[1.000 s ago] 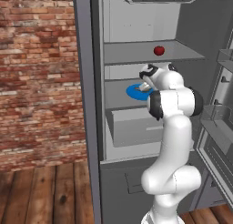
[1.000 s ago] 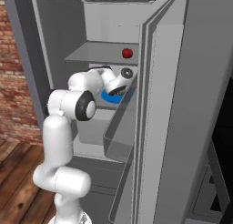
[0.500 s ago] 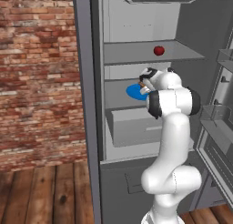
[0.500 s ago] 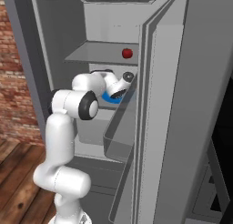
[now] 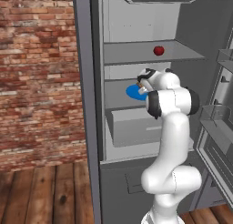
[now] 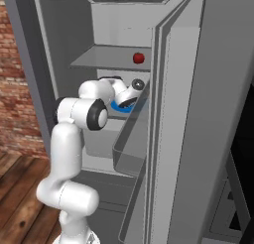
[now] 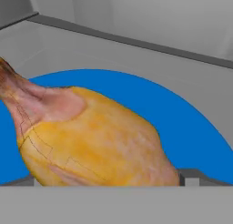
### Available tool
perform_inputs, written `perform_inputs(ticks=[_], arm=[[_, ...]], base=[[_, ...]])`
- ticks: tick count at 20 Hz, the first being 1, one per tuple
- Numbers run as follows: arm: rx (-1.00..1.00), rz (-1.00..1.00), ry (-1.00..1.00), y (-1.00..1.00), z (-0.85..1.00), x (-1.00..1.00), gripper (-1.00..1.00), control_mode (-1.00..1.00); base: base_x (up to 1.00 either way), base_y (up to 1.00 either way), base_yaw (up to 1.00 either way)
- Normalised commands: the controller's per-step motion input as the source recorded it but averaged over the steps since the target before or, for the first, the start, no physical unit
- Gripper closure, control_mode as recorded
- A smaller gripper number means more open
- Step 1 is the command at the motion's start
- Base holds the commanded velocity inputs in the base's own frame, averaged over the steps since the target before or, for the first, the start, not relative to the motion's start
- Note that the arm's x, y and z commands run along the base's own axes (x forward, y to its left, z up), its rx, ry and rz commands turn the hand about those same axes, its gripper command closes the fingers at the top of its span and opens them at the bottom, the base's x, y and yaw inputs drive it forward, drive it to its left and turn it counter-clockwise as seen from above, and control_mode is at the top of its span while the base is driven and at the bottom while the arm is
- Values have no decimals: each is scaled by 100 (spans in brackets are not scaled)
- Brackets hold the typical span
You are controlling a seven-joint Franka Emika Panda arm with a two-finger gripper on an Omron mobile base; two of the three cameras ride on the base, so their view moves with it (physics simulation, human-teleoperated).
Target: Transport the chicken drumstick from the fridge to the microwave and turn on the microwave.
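Looking along the gripper (image 7: 109,184), you have the drumstick (image 7: 86,136) right under the hand, so close that its fat end swells between the two fingertips (image 7: 189,178). It is held just above the blue plate (image 7: 182,123), and the plate sits on the fridge (image 5: 91,104) shelf just above the drawer (image 5: 134,127). Your jaws stand wide apart and hold the drumstick between them.

What the next move turns on is the drumstick's long axis. In the hand view it runs from the thick golden body near the fingertips up to the thin, reddish-brown bone end at the left edge of the plate. The tips sit on either side of the thick part, so they already grip across the meat rather than along it, which is what you want.

The meat looks yellow-gold and faintly crackled, pinker toward the neck, rounded and smooth; judge it liable to roll or slip if you squeeze off-centre.

From the base views, the arm reaches over the drawer to the plate, below the shelf with the red fruit (image 5: 158,50).
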Motion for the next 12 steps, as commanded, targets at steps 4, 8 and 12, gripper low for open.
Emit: perform_inputs(ticks=[4,8,12], arm=[[0,2,-6,16,0,12,-100,-100],[0,3,-1,11,0,15,-100,-100],[0,2,0,6,-5,24,-100,-100]], base=[[0,0,0],[0,0,0],[0,0,0]])
